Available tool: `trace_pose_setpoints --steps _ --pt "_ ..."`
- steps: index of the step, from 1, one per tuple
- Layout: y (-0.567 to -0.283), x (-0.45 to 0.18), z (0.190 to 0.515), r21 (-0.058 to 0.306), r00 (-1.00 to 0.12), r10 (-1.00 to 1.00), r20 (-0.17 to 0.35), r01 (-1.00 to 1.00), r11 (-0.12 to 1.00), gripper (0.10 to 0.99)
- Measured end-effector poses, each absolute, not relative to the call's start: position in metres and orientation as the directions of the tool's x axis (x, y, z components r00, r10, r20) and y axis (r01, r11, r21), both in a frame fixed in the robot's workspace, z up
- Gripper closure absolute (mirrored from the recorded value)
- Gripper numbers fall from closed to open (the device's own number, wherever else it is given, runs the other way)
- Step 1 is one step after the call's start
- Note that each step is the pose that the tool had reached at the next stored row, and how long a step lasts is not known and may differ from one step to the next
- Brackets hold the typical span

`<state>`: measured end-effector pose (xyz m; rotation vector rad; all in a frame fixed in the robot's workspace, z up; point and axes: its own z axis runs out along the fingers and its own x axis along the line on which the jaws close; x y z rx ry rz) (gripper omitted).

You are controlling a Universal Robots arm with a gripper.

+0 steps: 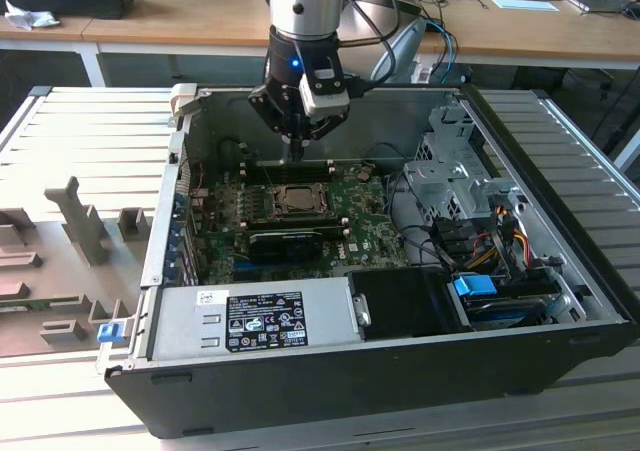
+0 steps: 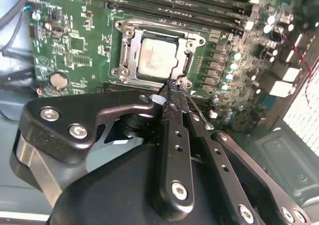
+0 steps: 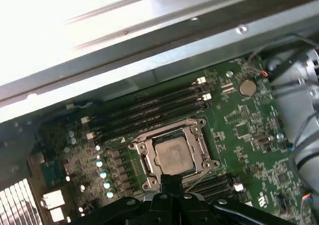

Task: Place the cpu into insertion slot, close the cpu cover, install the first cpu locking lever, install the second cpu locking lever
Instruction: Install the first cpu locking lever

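We find the cpu seated in the slot, with the gripper well above it.
On the tabletop [image 1: 80, 131] lies the open case [image 1: 330, 391], and the arm [image 1: 305, 11] reaches down into it over the green board [image 1: 370, 231]. The gripper [image 2: 174, 85] has its fingers pressed together with nothing between them, its tip in the air above the slot [image 2: 117, 25]. The cover [image 2: 189, 60] lies flat on the slot, framing the cpu [image 2: 157, 60], whose grey top shows through the window.

The black-and-white label [image 1: 265, 321] on the power supply [image 1: 330, 311] carries print too small to read.
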<state>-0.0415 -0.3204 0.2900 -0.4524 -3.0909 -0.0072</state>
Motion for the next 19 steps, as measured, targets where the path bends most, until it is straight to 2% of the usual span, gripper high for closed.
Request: trace_pose_setpoints --steps 19 --pt "-0.3204 -0.0415 0.2898 0.002 -0.998 0.058 0.018 0.058 0.998 0.980"
